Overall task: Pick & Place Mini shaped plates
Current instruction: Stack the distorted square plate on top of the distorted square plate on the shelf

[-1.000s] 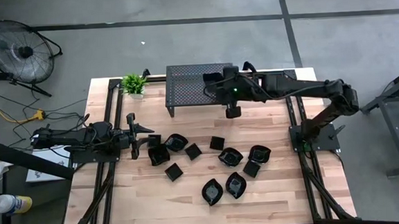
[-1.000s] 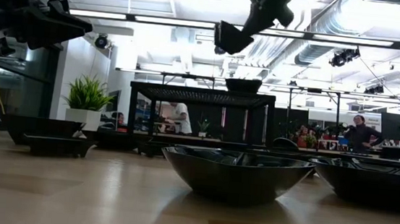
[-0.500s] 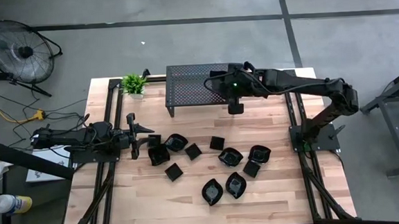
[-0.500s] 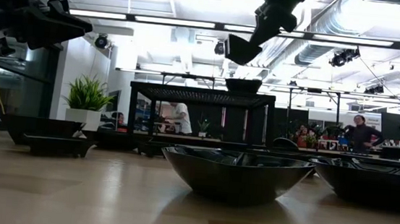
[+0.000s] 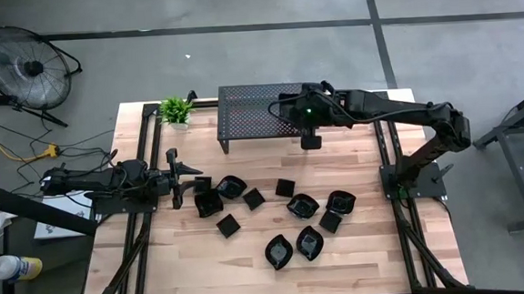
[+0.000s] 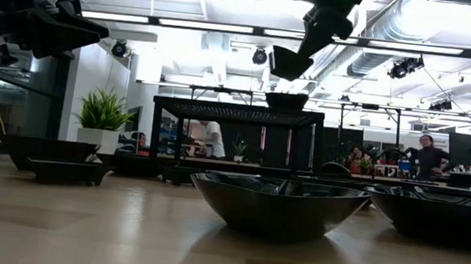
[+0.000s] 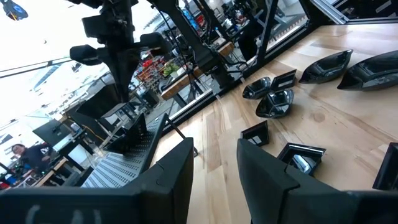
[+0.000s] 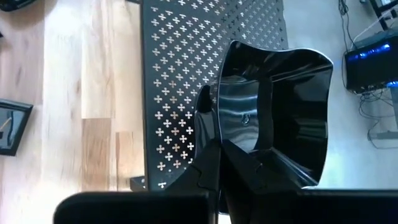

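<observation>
wooden table (image 5: 360,259) below, the right end effector (image 8: 214,134), clamped on a small plate (image 8: 280,106), should lower level onto the perforated stand (image 5: 251,111) before letting go.

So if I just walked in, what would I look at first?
Probably the right gripper up in the air, pinching a shiny black mini plate over the holey black metal stand at the table's back. Then the bunch of little black plates scattered across the wooden table, with the left gripper waiting beside them.
</observation>
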